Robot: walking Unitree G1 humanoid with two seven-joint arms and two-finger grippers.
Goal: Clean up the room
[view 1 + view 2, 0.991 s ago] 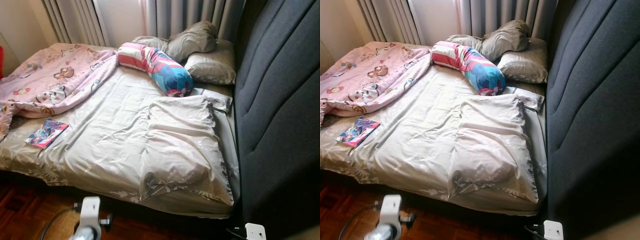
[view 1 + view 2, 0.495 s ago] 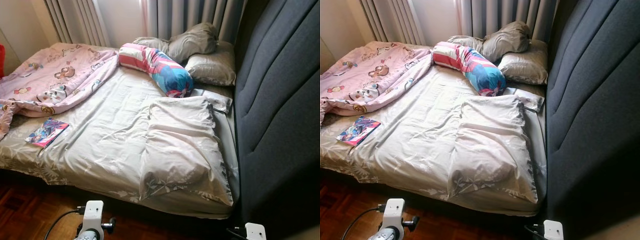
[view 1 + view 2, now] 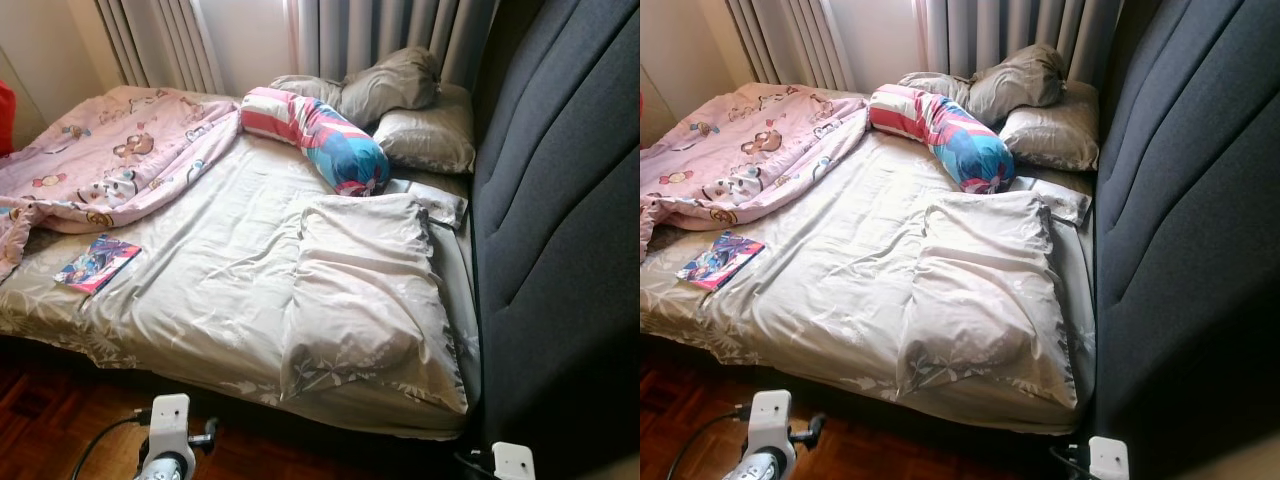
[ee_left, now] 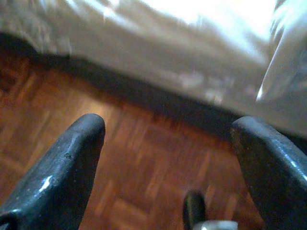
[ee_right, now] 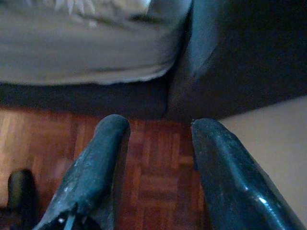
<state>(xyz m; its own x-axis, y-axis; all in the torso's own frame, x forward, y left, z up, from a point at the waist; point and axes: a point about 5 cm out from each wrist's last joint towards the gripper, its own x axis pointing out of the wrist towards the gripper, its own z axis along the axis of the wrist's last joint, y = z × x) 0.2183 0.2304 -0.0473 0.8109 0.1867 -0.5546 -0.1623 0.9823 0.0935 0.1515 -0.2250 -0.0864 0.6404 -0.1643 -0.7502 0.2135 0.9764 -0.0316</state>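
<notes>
Facing bed [image 3: 230, 300]; book [image 3: 97, 264] located at 9 o'clock, near pink blanket [image 3: 110, 160]. Left gripper [image 4: 168, 158], right gripper [image 5: 158, 158] spread apart, nothing held, high over floor. Risk: book pushed off mattress edge if approached carelessly.

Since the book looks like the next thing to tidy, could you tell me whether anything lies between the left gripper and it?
Nothing visible: the open left gripper hangs over wooden floor, with only bare beige bedsheet before the colourful book.
</notes>
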